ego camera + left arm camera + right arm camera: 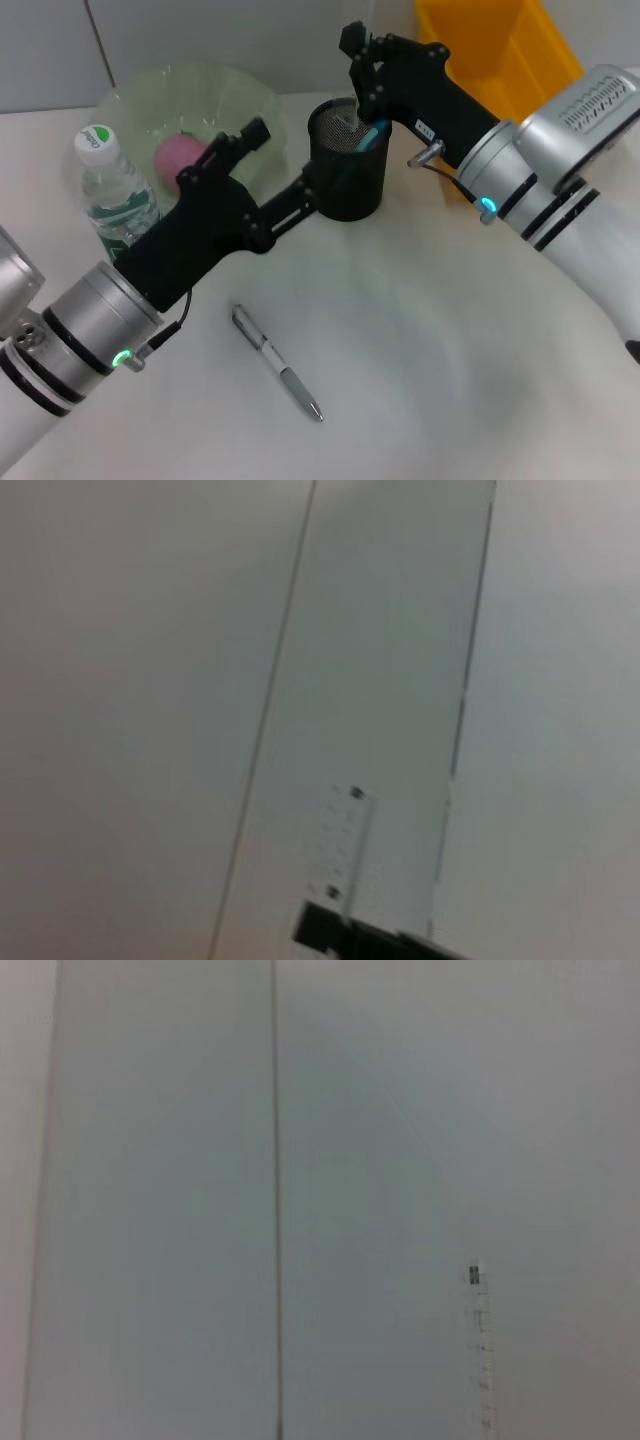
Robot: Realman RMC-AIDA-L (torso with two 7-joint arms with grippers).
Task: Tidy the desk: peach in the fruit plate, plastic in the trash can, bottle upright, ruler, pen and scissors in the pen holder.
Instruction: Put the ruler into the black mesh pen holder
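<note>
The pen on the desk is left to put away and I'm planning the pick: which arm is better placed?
Likely the left: its arm lies just beside the pen, while the right pincer is over the pen holder.

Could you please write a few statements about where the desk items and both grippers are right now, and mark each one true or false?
1. The pen lies flat on the table. True.
2. The peach sits on the bare table beside the bottle. False: it is inside the green fruit plate.
3. The bottle stands upright with its cap on. True.
4. The pen holder has tipped onto its side. False: it stands upright.
5. The right gripper is at the pen holder's rim. True.
6. The left gripper hangs over the yellow bin. False: it reaches the pen holder's side, far from the bin.
</note>
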